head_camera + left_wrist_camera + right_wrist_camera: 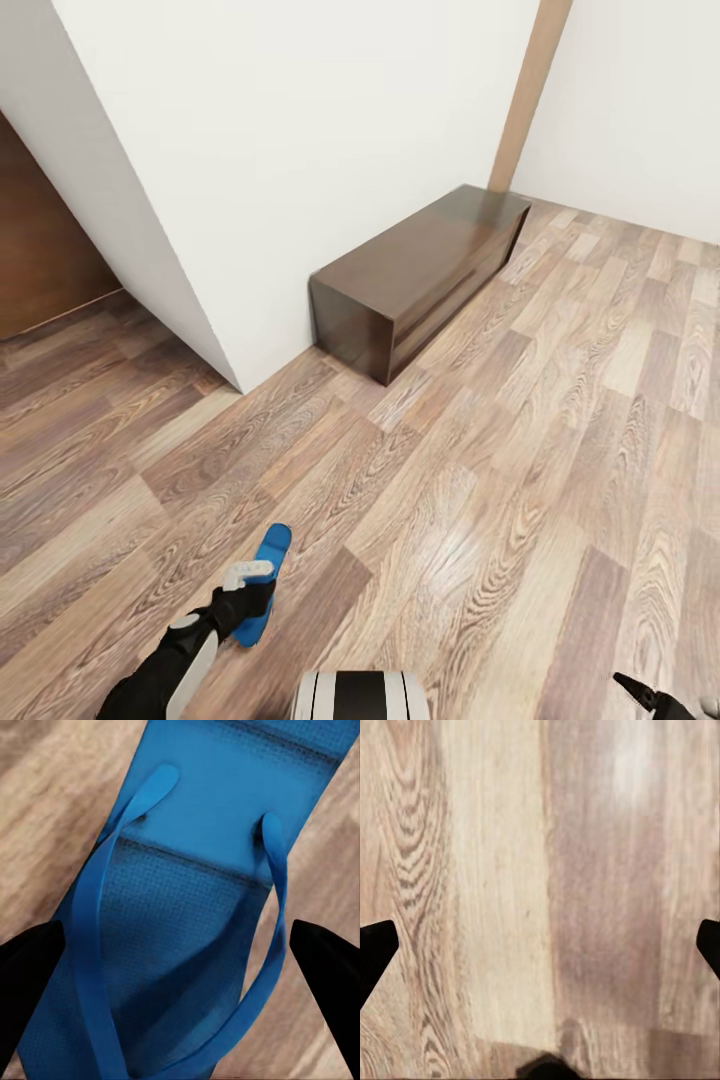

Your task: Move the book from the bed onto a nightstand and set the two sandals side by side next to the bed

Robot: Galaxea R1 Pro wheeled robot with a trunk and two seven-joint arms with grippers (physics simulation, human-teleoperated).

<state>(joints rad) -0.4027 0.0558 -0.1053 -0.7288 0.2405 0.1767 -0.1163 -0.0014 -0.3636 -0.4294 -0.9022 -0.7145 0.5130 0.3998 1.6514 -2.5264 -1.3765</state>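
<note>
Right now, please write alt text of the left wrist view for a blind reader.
A bright blue sandal with thin thong straps lies between the left gripper's two black fingertips, above a wood-plank floor.

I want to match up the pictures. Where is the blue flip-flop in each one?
Head view: the blue flip-flop is at the bottom left, at the left claw.
Left wrist view: the flip-flop shows close up, straps up, between the claw's dark fingers.
Right wrist view: not in this picture.
Shared landmark: the wood-plank floor.
</note>
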